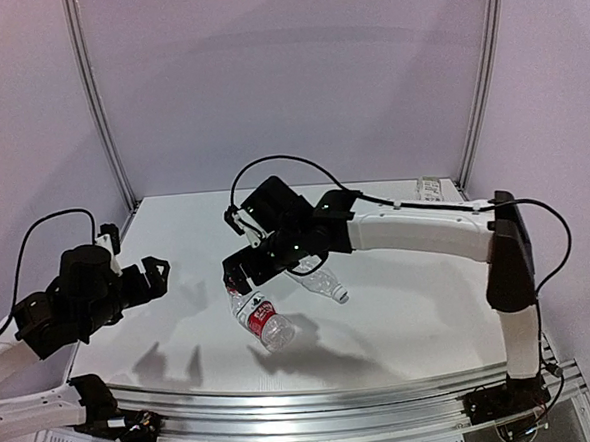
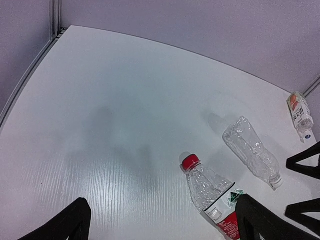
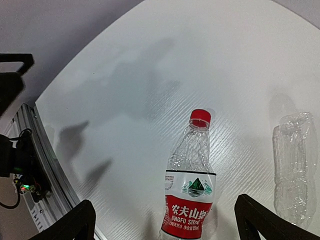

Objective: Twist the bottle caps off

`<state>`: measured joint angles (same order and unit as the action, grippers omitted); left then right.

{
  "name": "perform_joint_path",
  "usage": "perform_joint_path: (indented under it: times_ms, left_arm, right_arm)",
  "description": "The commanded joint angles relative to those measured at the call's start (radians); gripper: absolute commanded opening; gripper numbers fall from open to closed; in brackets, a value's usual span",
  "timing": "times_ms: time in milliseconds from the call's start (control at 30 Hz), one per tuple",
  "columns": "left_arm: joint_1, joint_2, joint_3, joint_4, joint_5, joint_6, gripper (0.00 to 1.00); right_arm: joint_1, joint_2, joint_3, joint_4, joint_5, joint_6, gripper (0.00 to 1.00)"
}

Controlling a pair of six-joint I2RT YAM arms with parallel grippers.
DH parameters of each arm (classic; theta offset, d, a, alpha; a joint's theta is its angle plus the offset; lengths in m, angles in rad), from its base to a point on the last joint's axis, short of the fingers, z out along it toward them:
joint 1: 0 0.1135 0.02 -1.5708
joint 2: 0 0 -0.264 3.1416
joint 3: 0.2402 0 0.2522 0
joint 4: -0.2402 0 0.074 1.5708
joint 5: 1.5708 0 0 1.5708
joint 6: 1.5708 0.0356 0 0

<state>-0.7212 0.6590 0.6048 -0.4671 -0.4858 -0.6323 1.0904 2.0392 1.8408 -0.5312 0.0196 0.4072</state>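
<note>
A red-labelled bottle [image 3: 189,197] lies on the white table [image 1: 401,315], its red cap [image 3: 200,116] pointing away from my right gripper [image 3: 164,202]. That gripper hovers open above the bottle, with one finger showing to each side of the label. The same bottle [image 1: 265,323] shows in the top view under the right gripper [image 1: 240,274]. A slim ribbed bottle [image 2: 251,150] lies just beyond it, with its white cap [image 2: 276,184] on. A white-labelled bottle [image 2: 299,112] lies at the far right corner. My left gripper [image 2: 164,201] is open over bare table, left of the red cap [image 2: 190,162].
The right arm [image 1: 426,228] stretches across the middle of the table from the right. Grey walls and metal posts [image 1: 95,103] close in the back and sides. An aluminium rail [image 1: 316,400] runs along the near edge.
</note>
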Motion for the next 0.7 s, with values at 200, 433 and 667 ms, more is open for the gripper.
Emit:
perform_joint_path:
  times_ms: [200,433,667]
  left_arm:
    - [-0.009,-0.066,0.031,-0.126,-0.001,-0.022,0.99]
    - [-0.008,-0.086,0.078,-0.194,0.037,0.004,0.99]
    - [-0.009,-0.124,0.114,-0.258,0.051,0.036,0.99]
  right_arm:
    - [0.002,0.257,0.292,-0.299,0.024,-0.001,0.99]
    - [0.001,0.378,0.401,-0.389,0.028,-0.007,0.99]
    - [0.001,0.425,0.424,-0.406,-0.015,0.0,0.99]
